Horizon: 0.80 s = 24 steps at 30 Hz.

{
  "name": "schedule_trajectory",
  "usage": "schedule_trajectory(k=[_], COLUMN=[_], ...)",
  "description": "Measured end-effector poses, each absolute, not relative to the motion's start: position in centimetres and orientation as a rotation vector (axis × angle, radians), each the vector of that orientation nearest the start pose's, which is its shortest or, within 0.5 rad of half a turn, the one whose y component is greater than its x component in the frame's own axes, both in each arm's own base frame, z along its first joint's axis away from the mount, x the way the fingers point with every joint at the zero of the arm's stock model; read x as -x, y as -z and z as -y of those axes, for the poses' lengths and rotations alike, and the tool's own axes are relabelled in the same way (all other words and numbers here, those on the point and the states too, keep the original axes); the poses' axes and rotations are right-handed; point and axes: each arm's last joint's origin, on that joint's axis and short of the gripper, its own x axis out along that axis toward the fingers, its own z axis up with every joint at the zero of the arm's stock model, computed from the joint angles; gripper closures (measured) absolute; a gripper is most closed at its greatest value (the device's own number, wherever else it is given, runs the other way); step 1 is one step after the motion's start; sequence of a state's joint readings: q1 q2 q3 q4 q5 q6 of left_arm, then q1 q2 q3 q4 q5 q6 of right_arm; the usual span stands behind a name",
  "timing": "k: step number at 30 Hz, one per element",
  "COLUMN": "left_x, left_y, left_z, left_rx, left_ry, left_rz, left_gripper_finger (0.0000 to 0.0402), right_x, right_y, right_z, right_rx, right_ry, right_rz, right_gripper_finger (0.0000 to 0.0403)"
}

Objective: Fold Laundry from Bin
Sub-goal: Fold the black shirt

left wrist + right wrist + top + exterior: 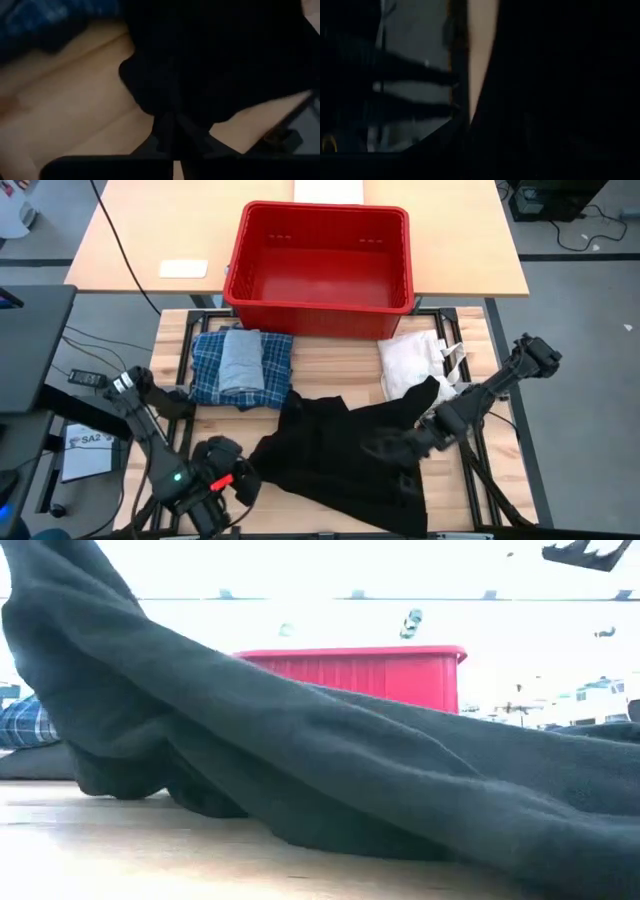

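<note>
- We are looking at a black garment (340, 455) lying spread and rumpled on the wooden table (330, 365), in front of the red bin (318, 255), with one sleeve-like strip reaching toward the white fabric bag (410, 365).
- Between the bin and the black garment, toward the left arm's side, a blue-and-white plaid shirt (210, 370) is lying folded with a light grey piece (240, 360) stacked on top of it.
- The bin is sitting just beyond the table's far edge, and from above we are seeing only bare red floor inside it.
- The high view is giving us the whole layout — the low view is showing only the black garment (330, 770) as a long sloping ridge, with the bin's wall (390, 670) and a patch of plaid (25, 725) behind it.
- The left wrist view is showing dark cloth (210, 65) bunched just past the fingers, over bare wood.
- The left gripper (243, 476) is moving, raised well above the table, at the garment's near-left corner, far from the bin, fingers pressed together; we cannot tell whether cloth is pinched between them.
- The right gripper (385, 448) is reaching in over the garment's middle, its arm stretched diagonally from the bag's side — its fingers are partly open.
</note>
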<state>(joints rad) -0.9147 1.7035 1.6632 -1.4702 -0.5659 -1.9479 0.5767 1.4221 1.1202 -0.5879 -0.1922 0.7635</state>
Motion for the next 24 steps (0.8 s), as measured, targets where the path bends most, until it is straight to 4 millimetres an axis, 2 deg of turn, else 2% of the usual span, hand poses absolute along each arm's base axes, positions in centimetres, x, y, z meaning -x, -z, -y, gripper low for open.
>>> schedule_trajectory(k=[3, 6, 10, 14, 20, 24], left_x=[-19.0, -18.6, -19.0, -20.0, -23.5, -26.5], left_y=[-31.4, -30.1, -27.5, -24.7, -22.9, -20.8], left_z=[24.4, 24.9, 25.1, 25.7, 26.5, 26.2], left_rx=[0.791, 0.824, 0.857, 0.977, 1.327, 1.466], left_ry=[-0.761, -0.767, -0.769, -0.701, -0.521, -0.482], left_rz=[-0.836, -0.913, -0.940, -0.912, -0.667, -0.592], left_gripper_finger=[0.0350, 0.0296, 0.0219, 0.0161, 0.0137, 0.0137], right_x=[-25.7, -26.8, -27.7, -28.2, -28.7, -28.6], right_y=[-27.5, -27.5, -27.4, -27.4, -27.4, -27.3], right_z=[-14.2, -12.0, -9.3, -7.4, -4.8, -3.1], right_rx=[-0.566, -0.641, -0.737, -0.814, -0.930, -0.967], right_ry=[-0.244, -0.140, -0.007, 0.011, 0.029, 0.056], right_rz=[-1.075, -1.050, -1.025, -1.042, -1.051, -1.071], right_gripper_finger=[0.0199, 0.0199, 0.0199, 0.0199, 0.0199, 0.0199])
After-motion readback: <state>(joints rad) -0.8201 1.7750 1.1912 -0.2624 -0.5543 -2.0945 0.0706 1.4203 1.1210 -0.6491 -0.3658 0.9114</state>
